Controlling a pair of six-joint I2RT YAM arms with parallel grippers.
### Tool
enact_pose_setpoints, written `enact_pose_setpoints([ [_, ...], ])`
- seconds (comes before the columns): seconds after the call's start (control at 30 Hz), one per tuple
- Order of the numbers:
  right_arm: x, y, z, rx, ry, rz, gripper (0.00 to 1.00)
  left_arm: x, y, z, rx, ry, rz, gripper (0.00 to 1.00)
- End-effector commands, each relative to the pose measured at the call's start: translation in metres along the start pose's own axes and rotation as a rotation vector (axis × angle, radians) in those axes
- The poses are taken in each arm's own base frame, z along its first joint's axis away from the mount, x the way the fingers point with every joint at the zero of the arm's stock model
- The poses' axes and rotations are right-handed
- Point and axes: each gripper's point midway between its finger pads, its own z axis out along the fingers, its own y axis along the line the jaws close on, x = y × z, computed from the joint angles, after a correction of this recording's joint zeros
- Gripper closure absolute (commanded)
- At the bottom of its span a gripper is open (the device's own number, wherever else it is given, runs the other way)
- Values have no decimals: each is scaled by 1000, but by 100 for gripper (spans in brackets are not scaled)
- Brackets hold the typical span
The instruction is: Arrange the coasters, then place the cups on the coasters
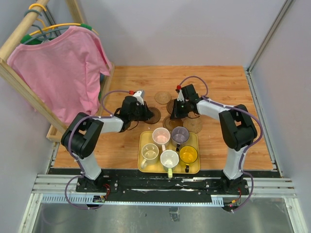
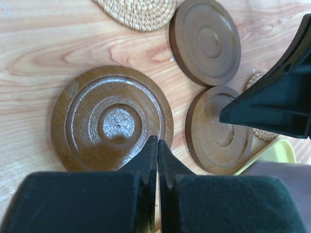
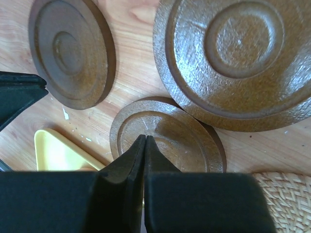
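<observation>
— What's the left gripper (image 2: pixel 157 144) doing?

— Its two fingers are pressed flat together with nothing between them. Straight ahead of the tips lies a glossy brown coaster (image 2: pixel 97 114), rings up. The tips hang over its near rim, but I can't tell whether they touch it.

— And the other one?

— Much the same. The right gripper (image 3: pixel 145 141) is pinched tight on nothing, its tips above the near part of a second brown coaster (image 3: pixel 170 138). Ahead and to its right a third brown coaster (image 3: pixel 238 58) overlaps that one's far edge. Whether it actually rests on it, I can't say.

— Are the two grippers close?

— Near each other. From the left gripper, the right one's black finger shows off to the right, over the second coaster.

— Any woven ones?

— Two. A woven coaster (image 2: pixel 138 12) lies beyond the left gripper, past the glossy one. Another tan woven coaster (image 3: pixel 286 194) sits back and to the right of the right gripper's tips.

— The cups?

— All five cups (image 1: pixel 169 156) stand in the yellow tray (image 1: pixel 195 138), back and to the right of the left gripper, back and to the left of the right one. Pink and grey-purple are in the row nearer the grippers. Cream, white-green and yellow are nearer the arm bases. No cup is on a coaster yet.
</observation>
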Motion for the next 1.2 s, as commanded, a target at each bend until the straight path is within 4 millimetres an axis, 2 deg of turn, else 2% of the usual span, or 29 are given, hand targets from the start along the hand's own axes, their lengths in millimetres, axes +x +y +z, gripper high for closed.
enact_pose_setpoints([
  [0.0, 14, 5, 7, 8, 71, 54, 99, 15, 3, 9, 2, 59, 7, 99],
  [0.13, 29, -18, 9, 120, 123, 84, 99, 27, 15, 17, -46, 105, -4, 100],
  [0.27, 41, -43, -1, 250, 144, 96, 99, 34, 30, 21, -117, 135, -19, 99],
  [0.47, 45, -90, -27, 404, 123, 196, 99, 30, 50, 15, -198, 130, -51, 99],
  [0.57, 41, -109, -39, 447, 105, 241, 99, 25, 64, 10, -221, 118, -92, 99],
  [0.7, 31, -134, -55, 529, 79, 270, 99, 11, 82, 4, -267, 88, -118, 99],
  [0.9, 6, -174, -76, 645, 25, 320, 99, -18, 105, 2, -318, 36, -145, 99],
  [1.03, -23, -190, -78, 636, -10, 337, 99, -40, 116, 11, -328, 1, -161, 99],
  [1.17, -50, -200, -65, 629, -22, 315, 99, -61, 125, 26, -326, -15, -163, 100],
])
